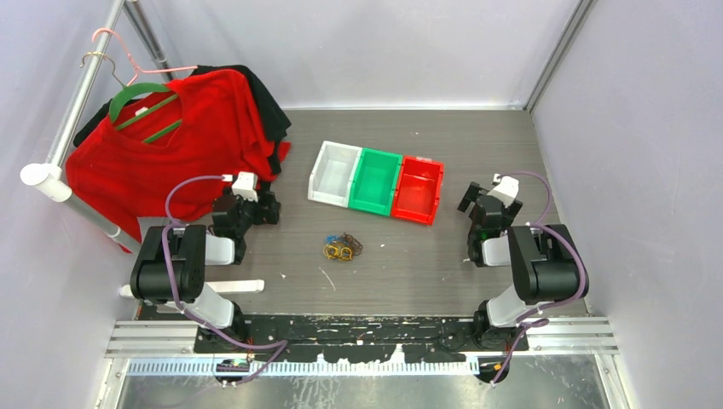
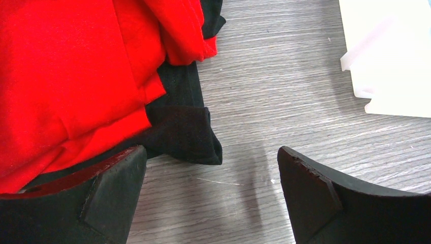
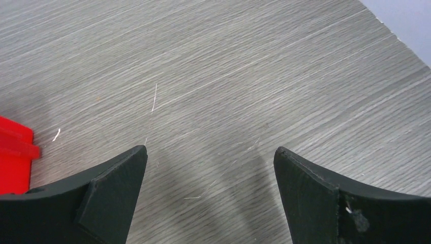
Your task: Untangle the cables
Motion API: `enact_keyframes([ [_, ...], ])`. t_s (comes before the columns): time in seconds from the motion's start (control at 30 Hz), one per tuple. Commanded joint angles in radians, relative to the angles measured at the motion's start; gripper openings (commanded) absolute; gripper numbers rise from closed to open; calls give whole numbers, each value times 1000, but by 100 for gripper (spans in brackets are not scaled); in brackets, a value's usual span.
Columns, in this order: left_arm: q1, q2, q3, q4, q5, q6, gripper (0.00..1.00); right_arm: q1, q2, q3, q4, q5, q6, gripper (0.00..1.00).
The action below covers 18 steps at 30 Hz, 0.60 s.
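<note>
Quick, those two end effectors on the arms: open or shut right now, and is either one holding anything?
The black two-finger left end effector: open, holding nothing.
The black two-finger right end effector: open, holding nothing.

We read this as a robot lab cell, probably a test rig. Plain pale walls (image 1: 384, 43) box in a grey wood-grain table (image 1: 409, 264). Two arms (image 1: 170, 268) are bolted to metal rails (image 1: 588, 334) at its near edge. A rack (image 1: 81, 98) of shirts (image 1: 170, 141) and three coloured bins (image 1: 375, 181) sit inside.
</note>
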Motion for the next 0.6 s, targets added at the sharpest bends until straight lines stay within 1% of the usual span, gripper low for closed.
enact_keyframes([
  [0.0,3,-23,8,55,-8,9,99,-6,-70,24,19,32,8,100],
  [0.03,8,-33,13,46,4,7,99,5,-124,63,-100,74,13,100],
  [0.07,17,-54,25,-1,40,10,99,7,-179,133,-273,103,36,100],
  [0.1,21,-79,45,-61,65,16,99,8,-215,188,-369,142,55,100],
  [0.2,21,-144,145,-306,120,47,99,8,-298,269,-466,151,44,100],
  [0.23,22,-160,174,-381,120,47,99,6,-311,309,-530,152,64,100],
  [0.27,22,-174,204,-447,114,46,99,6,-312,349,-602,147,85,100],
  [0.3,22,-189,247,-527,116,51,99,5,-298,417,-709,150,114,100],
  [0.33,21,-204,278,-636,119,58,99,6,-280,476,-813,168,146,100],
  [0.37,23,-219,315,-686,126,68,99,6,-255,532,-912,206,201,100],
  [0.4,25,-245,350,-796,135,80,99,6,-234,589,-1013,248,268,100],
  [0.47,28,-286,415,-941,175,107,99,6,-203,690,-1194,281,416,100],
  [0.5,31,-323,443,-1012,206,123,99,4,-193,737,-1263,263,464,100],
  [0.57,31,-371,496,-1142,265,152,99,-1,-197,789,-1314,158,482,100],
])
